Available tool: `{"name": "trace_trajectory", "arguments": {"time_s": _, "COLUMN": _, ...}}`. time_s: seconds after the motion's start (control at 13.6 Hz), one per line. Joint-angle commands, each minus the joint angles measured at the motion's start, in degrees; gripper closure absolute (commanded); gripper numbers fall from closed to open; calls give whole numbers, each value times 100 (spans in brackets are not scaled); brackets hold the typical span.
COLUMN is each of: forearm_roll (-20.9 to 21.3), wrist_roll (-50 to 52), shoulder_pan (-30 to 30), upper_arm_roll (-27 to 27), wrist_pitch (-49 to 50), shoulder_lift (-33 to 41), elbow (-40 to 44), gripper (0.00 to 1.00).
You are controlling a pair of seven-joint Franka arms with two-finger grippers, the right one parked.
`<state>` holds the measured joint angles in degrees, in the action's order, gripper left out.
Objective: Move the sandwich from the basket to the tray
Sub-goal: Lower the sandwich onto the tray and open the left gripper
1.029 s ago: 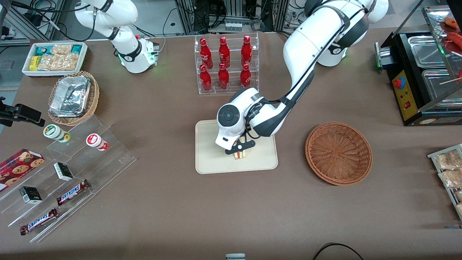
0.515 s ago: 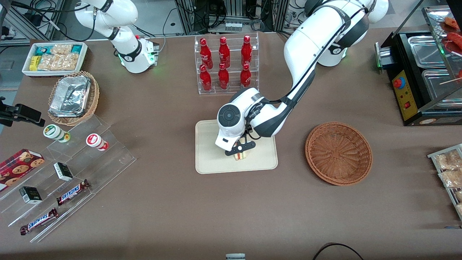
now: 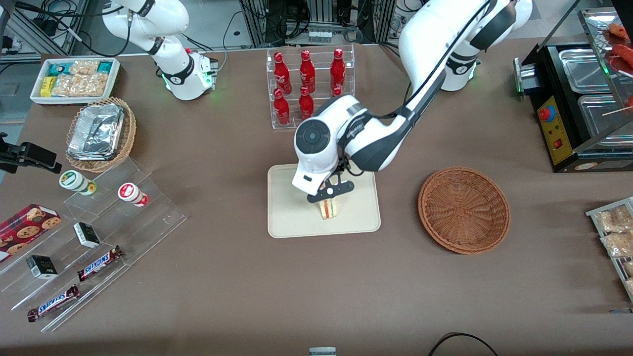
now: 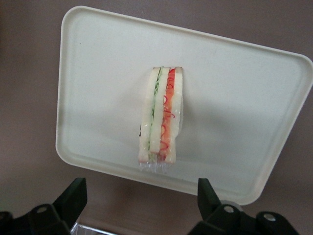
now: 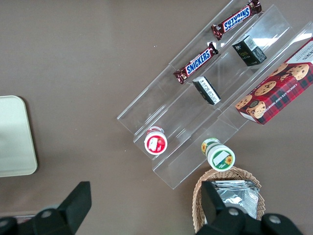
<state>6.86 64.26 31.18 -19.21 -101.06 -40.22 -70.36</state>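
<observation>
The sandwich (image 3: 328, 209) (image 4: 161, 117) stands on its edge on the cream tray (image 3: 292, 222) (image 4: 98, 73), its red, white and green layers showing. My left gripper (image 3: 330, 194) (image 4: 139, 188) hangs just above it, open, with nothing between its black fingers (image 4: 73, 196). The fingers do not touch the bread. The reddish-brown basket (image 3: 464, 209) sits empty beside the tray, toward the working arm's end of the table. A corner of the tray (image 5: 14, 137) also shows in the right wrist view.
A clear rack of red bottles (image 3: 309, 89) stands farther from the front camera than the tray. A tan basket with a foil container (image 3: 100, 133), a white snack bin (image 3: 74, 79) and acrylic steps with candy bars (image 3: 99, 237) lie toward the parked arm's end. A black food warmer (image 3: 578, 109) is at the working arm's end.
The gripper was down around the sandwich on the tray. It has risen and drawn back a little, leaving the sandwich standing on the tray.
</observation>
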Motion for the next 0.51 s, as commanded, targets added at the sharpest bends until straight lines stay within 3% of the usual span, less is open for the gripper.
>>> {"name": "trace_trajectory", "arguments": {"time_s": 0.0, "forearm_roll": -229, "wrist_roll": -248, "shoulder_pan": -156, "upper_arm_roll": 40, "wrist_pitch": 148, "shoulder_lift": 348, "elbow": -110, "gripper": 0}}
{"name": "trace_trajectory", "arguments": {"time_s": 0.22, "forearm_roll": -141, "wrist_roll": -588, "shoulder_pan": -295, "upper_arm_roll": 66, "wrist_pitch": 375, "shoulder_lift": 506, "elbow": -118, "gripper": 0}}
{"name": "trace_trajectory", "arguments": {"time_s": 0.44, "forearm_roll": -185, "wrist_roll": -1791, "shoulder_pan": -972, "upper_arm_roll": 48, "wrist_pitch": 894, "shoulder_lift": 717, "elbow": -206, "gripper": 0}}
